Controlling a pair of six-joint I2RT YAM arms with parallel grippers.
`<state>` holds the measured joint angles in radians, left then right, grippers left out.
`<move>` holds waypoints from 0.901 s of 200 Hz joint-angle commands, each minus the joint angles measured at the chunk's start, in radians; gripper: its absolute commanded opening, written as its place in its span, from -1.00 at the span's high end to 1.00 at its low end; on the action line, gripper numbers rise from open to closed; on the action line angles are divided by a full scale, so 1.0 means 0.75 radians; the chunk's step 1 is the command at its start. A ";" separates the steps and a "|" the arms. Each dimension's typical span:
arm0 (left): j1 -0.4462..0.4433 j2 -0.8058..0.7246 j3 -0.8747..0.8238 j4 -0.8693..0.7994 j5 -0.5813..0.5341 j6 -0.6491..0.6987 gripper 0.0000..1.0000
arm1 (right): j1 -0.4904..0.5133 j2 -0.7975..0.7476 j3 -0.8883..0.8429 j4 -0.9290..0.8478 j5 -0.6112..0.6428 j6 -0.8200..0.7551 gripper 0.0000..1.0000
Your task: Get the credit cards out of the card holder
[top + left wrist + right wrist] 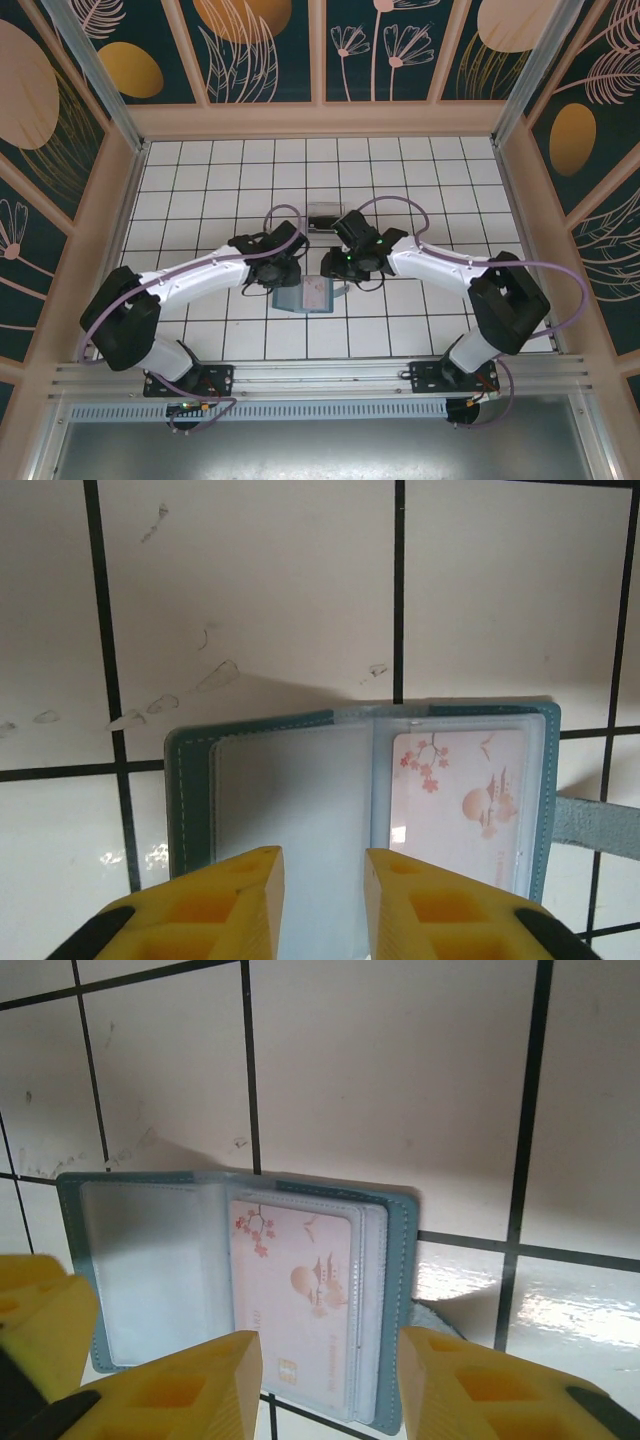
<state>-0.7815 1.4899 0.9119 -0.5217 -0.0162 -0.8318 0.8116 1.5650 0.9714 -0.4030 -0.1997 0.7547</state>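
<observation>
Teal card holder (188, 800), open; one pink card (460, 800), perhaps more.

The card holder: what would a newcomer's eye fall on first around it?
The teal card holder lies open on the white tiled table, a pale pink blossom-printed card in its right-hand clear sleeve. Yellow fingers frame it: the left gripper stands open over the near edge, the right gripper open on either side of the card's near end.

The teal card holder (190, 800) lies open flat below me, a pale pink blossom-printed card (460, 800) tucked behind clear plastic in its right half.
</observation>
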 commanded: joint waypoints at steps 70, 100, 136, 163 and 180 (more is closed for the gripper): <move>0.054 -0.018 -0.154 0.351 0.281 -0.048 0.45 | 0.071 0.137 0.025 0.018 0.012 0.141 0.20; 0.053 0.005 -0.145 0.305 0.241 -0.018 0.46 | 0.080 0.158 0.019 0.001 0.042 0.145 0.20; 0.054 0.019 -0.150 0.325 0.259 -0.020 0.46 | 0.084 0.185 0.006 0.009 0.043 0.146 0.20; 0.054 0.030 -0.154 0.335 0.261 -0.022 0.46 | 0.089 0.205 0.005 0.001 0.049 0.139 0.21; 0.054 0.039 -0.157 0.338 0.261 -0.023 0.46 | 0.090 0.215 0.005 -0.007 0.053 0.133 0.22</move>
<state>-0.7460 1.5017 0.8051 -0.2871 0.1757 -0.8604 0.8669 1.7035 0.9745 -0.3977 -0.1898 0.8478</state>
